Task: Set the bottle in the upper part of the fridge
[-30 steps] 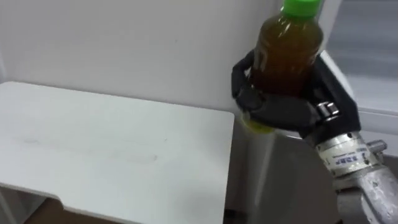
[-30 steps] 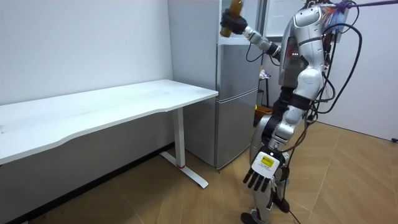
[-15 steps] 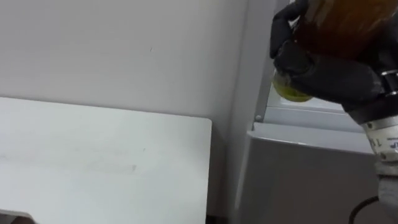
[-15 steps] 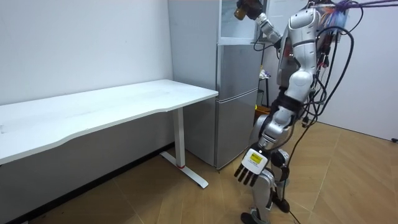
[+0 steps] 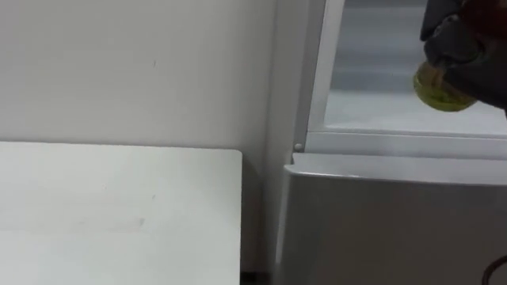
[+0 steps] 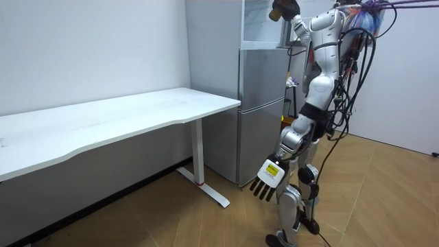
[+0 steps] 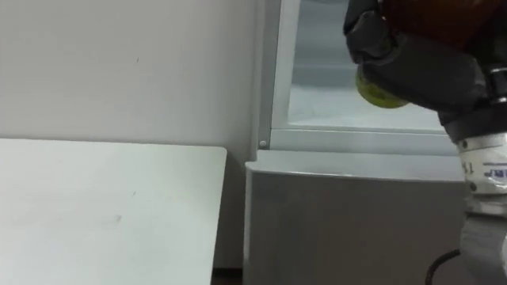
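Observation:
My right hand (image 7: 424,67) is shut on the bottle (image 7: 377,90), which holds amber liquid and has a yellow-green base. I hold it high, in front of the upper fridge compartment (image 5: 380,107), whose white frame and pale shelf show behind it. The bottle's base hangs above the top edge of the grey lower fridge door (image 5: 396,222). In the room view I stand close to the fridge (image 6: 260,103) with the right arm raised and the hand with the bottle (image 6: 281,8) at the upper compartment. My left hand (image 6: 266,182) hangs low beside my leg, fingers straight.
A white table (image 5: 119,206) stands against the wall just left of the fridge, its end close to the fridge's side. In the room view the table (image 6: 116,120) runs to the left, with wooden floor (image 6: 384,199) around me.
My right hand has carried the bottle up and over from beside the fridge to the front of the upper compartment. My upper body has turned toward the fridge, and the eye views have shifted.

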Robot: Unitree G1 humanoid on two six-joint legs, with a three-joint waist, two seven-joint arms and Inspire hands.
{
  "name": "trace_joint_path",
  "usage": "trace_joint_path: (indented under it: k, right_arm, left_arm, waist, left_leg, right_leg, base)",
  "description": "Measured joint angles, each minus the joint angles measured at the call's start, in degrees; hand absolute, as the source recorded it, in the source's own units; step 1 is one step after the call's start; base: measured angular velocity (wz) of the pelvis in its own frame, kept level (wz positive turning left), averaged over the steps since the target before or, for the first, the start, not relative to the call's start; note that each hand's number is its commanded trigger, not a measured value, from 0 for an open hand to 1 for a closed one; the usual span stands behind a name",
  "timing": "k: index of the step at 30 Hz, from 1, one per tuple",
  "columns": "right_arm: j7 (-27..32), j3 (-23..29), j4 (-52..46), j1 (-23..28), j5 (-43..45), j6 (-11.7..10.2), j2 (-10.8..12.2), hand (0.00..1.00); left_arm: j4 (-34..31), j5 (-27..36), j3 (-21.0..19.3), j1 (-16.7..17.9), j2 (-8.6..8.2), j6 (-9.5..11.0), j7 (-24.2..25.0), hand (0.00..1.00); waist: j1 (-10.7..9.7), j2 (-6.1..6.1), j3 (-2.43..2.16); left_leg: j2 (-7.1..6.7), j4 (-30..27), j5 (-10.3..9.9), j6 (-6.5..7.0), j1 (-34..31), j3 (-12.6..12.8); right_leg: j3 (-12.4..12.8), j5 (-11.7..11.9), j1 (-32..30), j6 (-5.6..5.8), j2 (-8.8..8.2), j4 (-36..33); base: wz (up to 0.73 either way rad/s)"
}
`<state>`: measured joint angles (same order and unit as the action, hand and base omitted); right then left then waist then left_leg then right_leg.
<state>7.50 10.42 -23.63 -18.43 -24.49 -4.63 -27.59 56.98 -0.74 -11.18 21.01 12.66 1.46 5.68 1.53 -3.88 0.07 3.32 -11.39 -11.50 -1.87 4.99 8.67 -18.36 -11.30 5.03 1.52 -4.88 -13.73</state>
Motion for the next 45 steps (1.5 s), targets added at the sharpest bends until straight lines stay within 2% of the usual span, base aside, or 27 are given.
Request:
trace_joint_path:
  k: [5, 9, 12, 24, 30, 34, 39, 42, 45]
  right_arm:
    - [-0.09, 0.12, 0.35, 2.63, 0.02, 0.03, -0.85, 1.00]
    - [-0.09, 0.43, 0.94, 3.43, 1.14, 0.03, -1.03, 1.00]
    - [-0.10, 0.43, 1.14, 3.70, 2.80, 0.03, -1.05, 1.00]
    - [-0.05, 1.24, 3.76, 4.12, 5.68, 0.03, -1.34, 1.00]
    - [1.11, 2.43, 7.07, 4.10, 6.04, 0.02, -2.81, 1.00]
    - [1.22, 2.43, 12.23, 4.07, 6.93, 1.05, -4.58, 1.00]
    - [2.02, 2.39, 14.70, 4.07, 6.94, 2.77, -4.58, 1.00]
    - [2.65, 2.38, 16.74, 3.70, 7.97, 2.82, -4.94, 1.00]
    - [2.83, 2.33, 21.36, 2.40, 9.20, 2.88, -6.14, 1.00]
  left_arm:
    - [0.06, -1.53, -0.63, 0.03, -0.23, 0.45, -0.02, 0.00]
    - [0.26, -2.30, -1.85, 0.03, -0.24, 0.46, -0.02, 0.00]
    - [0.26, -2.36, -2.35, -0.08, -0.22, 0.48, -0.01, 0.00]
    - [0.29, -3.84, -2.36, -0.04, -0.26, 0.48, 0.50, 0.00]
    - [0.30, -3.83, -2.41, -0.17, -0.26, 0.41, 1.47, 0.00]
    - [0.40, -3.83, -2.40, -0.23, -0.25, 0.28, 1.42, 0.00]
    - [0.82, -3.56, -2.40, -0.18, -0.25, 0.03, 1.53, 0.00]
    - [0.83, -3.88, -2.40, -0.21, -0.17, -0.11, 2.03, 0.00]
    - [0.79, -3.87, -2.66, -0.21, -0.09, -0.12, 2.63, 0.00]
  waist:
    - [-0.05, -1.24, 0.49]
    - [0.04, -2.17, -0.05]
    - [0.04, -2.30, -0.14]
    - [-0.11, -1.88, 0.13]
    - [0.29, -1.96, 0.05]
    - [0.44, -2.27, -0.01]
    - [0.66, -2.37, 0.02]
    - [0.73, -2.92, 0.27]
    - [1.26, -3.74, 0.27]
  left_leg:
    - [0.05, -0.02, -0.14, -0.06, 0.12, 0.59]
    - [0.04, -0.39, -0.47, 0.02, -0.01, 0.70]
    - [0.03, -0.35, -0.48, 0.03, 0.16, 0.81]
    - [0.12, -0.32, -0.64, 0.03, 0.49, 0.95]
    - [0.08, -0.26, -0.65, 0.04, 0.20, 0.96]
    - [0.07, -0.23, -0.65, 0.04, 0.12, 0.81]
    - [0.06, -0.26, -0.63, 0.04, -0.58, 0.66]
    - [0.07, -0.29, -0.63, 0.04, -0.87, 0.57]
    - [0.04, -0.51, -0.63, 0.04, -1.33, 0.67]
  right_leg:
    - [0.76, -0.01, -0.21, -0.01, 0.08, -0.02]
    - [1.00, -0.01, -0.24, -0.01, 0.10, 0.01]
    - [1.10, 0.00, -0.19, 0.00, 0.11, 0.01]
    - [1.19, 0.00, -0.17, -0.01, 0.15, 0.01]
    - [1.27, -0.01, -0.25, 0.00, 0.18, 0.11]
    - [1.24, -0.01, -0.29, 0.00, 0.19, 0.11]
    - [1.36, -0.01, -1.12, 0.00, 0.20, -0.06]
    - [1.16, -0.01, -1.33, 0.00, 0.19, -0.07]
    - [1.06, 0.00, -1.79, -0.01, 0.13, -0.19]
  base:
    - [-0.06]
    - [-0.01]
    - [0.00]
    - [0.00]
    - [0.00]
    - [0.00]
    - [0.00]
    - [0.02]
    - [0.02]
